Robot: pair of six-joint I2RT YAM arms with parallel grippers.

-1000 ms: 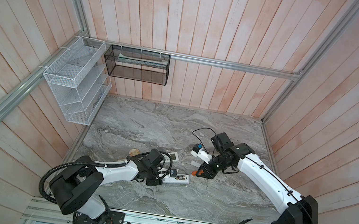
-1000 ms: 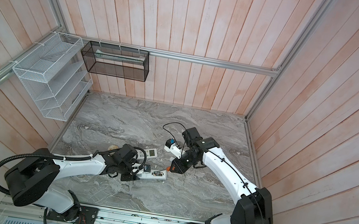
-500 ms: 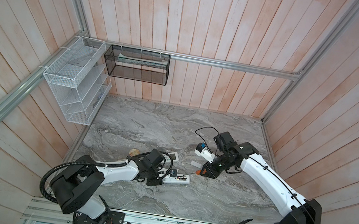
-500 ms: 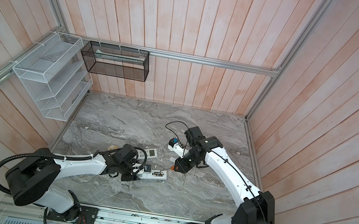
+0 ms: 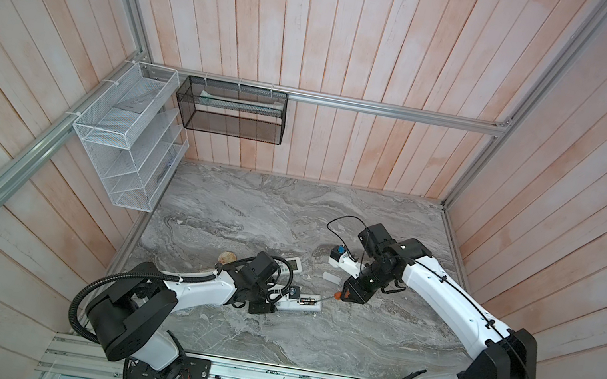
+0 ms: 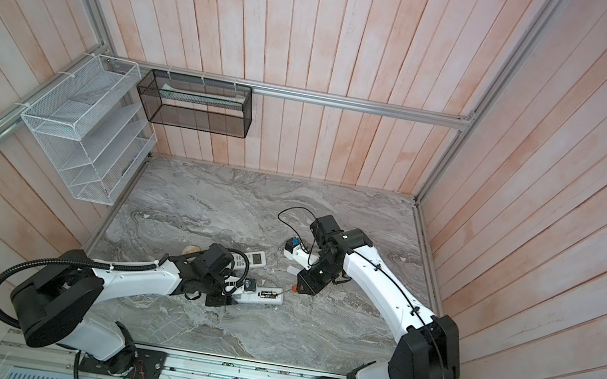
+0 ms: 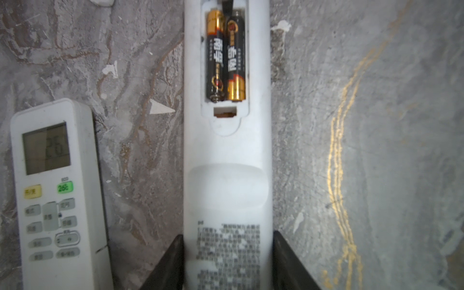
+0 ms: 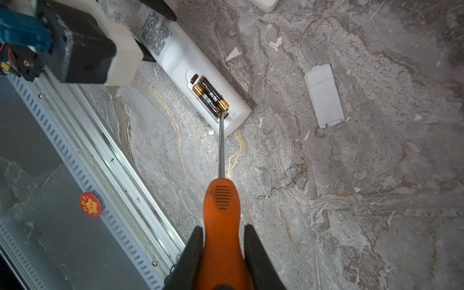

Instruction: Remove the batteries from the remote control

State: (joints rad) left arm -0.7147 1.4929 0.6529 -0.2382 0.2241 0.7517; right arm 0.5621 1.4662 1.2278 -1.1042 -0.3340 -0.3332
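Note:
A white remote control [image 7: 227, 175] lies back up on the marble table, its battery compartment uncovered. Two black-and-gold batteries [image 7: 226, 57] sit side by side inside it. My left gripper [image 7: 227, 238] is shut on the remote's printed end, one finger on each long side. My right gripper [image 8: 222, 233] is shut on the orange handle of a screwdriver [image 8: 222, 206]. The screwdriver's thin shaft reaches the compartment end, and its tip touches the batteries [image 8: 210, 97] there. In both top views the remote [image 5: 309, 304] [image 6: 270, 294] lies between the two grippers.
A second white remote [image 7: 55, 190] with a display lies face up beside the held one. A small white cover [image 8: 324, 95] rests on the table near the screwdriver. A round wooden disc [image 5: 226, 257] lies behind the left arm. Wire baskets [image 5: 125, 138] hang on the left and back walls.
My right gripper has shifted slightly to the right with the screwdriver. The left gripper and the remote have stayed put.

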